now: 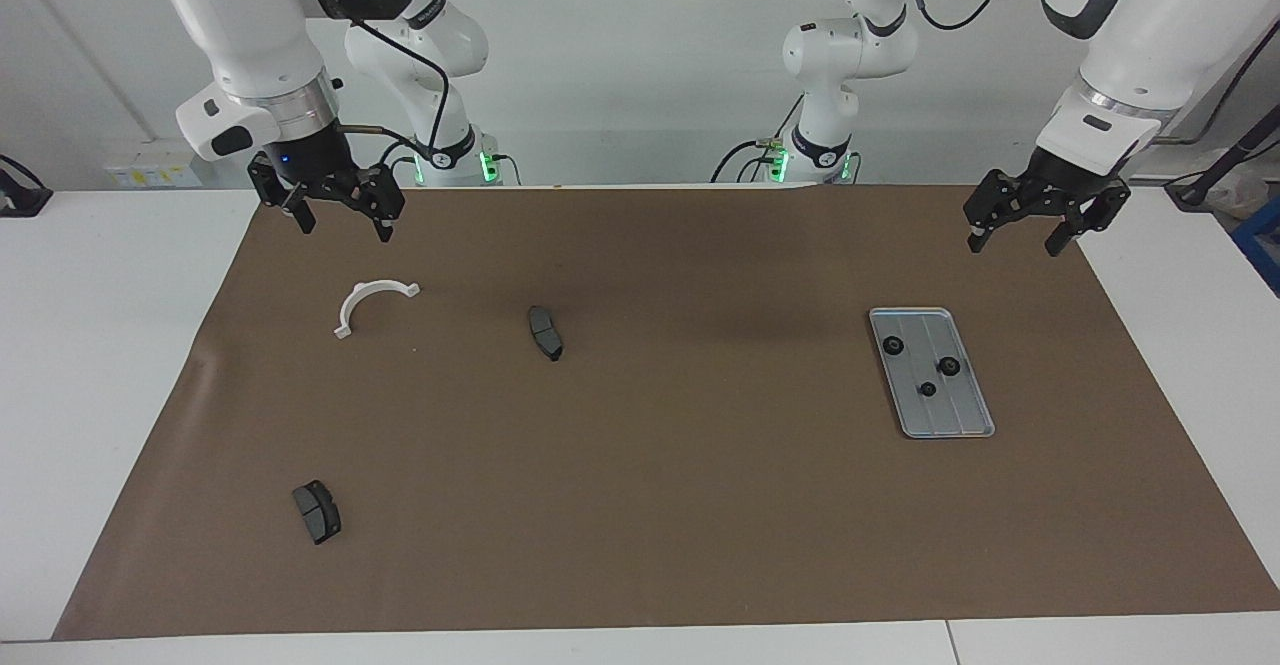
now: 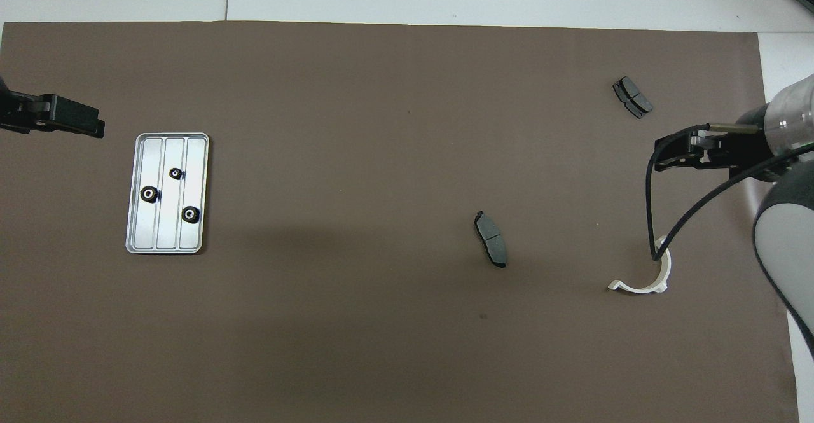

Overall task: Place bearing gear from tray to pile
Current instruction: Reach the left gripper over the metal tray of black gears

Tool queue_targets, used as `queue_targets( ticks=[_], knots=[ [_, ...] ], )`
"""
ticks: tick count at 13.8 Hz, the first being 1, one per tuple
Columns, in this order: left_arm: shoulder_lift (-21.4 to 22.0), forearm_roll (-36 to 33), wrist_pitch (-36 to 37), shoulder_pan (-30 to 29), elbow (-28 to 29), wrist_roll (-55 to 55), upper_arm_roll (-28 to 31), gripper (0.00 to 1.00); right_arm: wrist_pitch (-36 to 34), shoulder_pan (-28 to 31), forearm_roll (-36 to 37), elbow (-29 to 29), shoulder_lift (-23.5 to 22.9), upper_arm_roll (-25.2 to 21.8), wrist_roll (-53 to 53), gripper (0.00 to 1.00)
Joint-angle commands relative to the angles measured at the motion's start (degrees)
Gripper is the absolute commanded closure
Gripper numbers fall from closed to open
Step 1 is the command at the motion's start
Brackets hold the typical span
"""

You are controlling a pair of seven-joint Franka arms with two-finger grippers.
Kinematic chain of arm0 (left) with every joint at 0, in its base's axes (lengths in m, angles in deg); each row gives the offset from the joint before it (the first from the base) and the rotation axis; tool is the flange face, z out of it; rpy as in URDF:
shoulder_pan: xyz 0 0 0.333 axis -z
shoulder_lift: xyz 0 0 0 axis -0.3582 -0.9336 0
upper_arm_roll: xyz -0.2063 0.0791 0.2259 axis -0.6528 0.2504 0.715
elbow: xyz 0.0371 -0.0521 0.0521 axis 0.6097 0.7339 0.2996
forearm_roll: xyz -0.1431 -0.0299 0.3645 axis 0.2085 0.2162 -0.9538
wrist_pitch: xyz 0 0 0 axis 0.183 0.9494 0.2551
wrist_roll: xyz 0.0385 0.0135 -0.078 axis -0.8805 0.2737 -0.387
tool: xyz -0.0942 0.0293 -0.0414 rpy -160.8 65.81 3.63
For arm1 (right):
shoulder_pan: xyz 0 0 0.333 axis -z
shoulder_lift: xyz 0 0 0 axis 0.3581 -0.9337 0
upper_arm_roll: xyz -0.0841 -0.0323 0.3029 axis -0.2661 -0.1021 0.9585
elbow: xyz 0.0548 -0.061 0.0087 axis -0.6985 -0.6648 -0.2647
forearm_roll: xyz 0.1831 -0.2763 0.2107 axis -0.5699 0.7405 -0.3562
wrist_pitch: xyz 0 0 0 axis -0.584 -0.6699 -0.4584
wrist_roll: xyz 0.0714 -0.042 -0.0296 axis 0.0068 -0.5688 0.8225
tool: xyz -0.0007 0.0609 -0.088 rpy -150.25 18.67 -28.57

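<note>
tray (image 1: 960, 415): grooved silver metal, rounded corners; three round black gears (image 1: 893, 346) held inside
left gripper (image 1: 1015, 239): fingers spread, nothing gripped
right gripper (image 1: 343, 224): fingers spread, nothing gripped

A silver tray (image 2: 167, 193) sits at the frame's left on the brown mat (image 2: 381, 124), holding three black gears (image 2: 149, 194). At right lie two dark brake pads (image 2: 491, 239) and a white half-ring bracket (image 2: 645, 281). The left claw (image 2: 76, 121) enters at the left edge, the right claw (image 2: 683, 156) at the right edge.
</note>
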Motion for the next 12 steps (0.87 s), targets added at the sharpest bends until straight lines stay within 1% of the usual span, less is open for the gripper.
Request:
queue_targets(
  ticks=[1,3,6,7,10,12],
  knots=[
    [0.0,-0.6,1.3,0.4,0.2,-0.1,0.4,0.0,-0.1,0.6,-1.4,-0.2,0.1,0.4,1.7,0.0],
    [-0.9,-0.6,1.3,-0.2,0.2,0.0,0.4,0.0,-0.1,0.6,-1.6,-0.1,0.1,0.4,1.6,0.0],
    [-5.0,-0.6,0.7,-0.6,0.2,0.0,0.8,0.0,-0.3,0.6,-1.7,-0.2,0.1,0.4,1.9,0.0],
    [-7.0,-0.7,0.1,-0.9,0.2,0.0,1.0,0.0,-0.3,0.6,-1.7,-0.2,0.1,0.4,1.9,0.0],
    [-11.7,-1.6,-4.3,-2.2,0.8,-0.3,1.0,0.0,-0.3,1.1,-1.7,-0.2,0.1,0.4,1.9,0.0],
    [-13.4,-1.7,-7.9,-3.2,2.6,-0.3,1.0,0.0,-0.3,1.2,-1.7,-0.2,0.1,0.4,1.9,0.0]
  ],
)
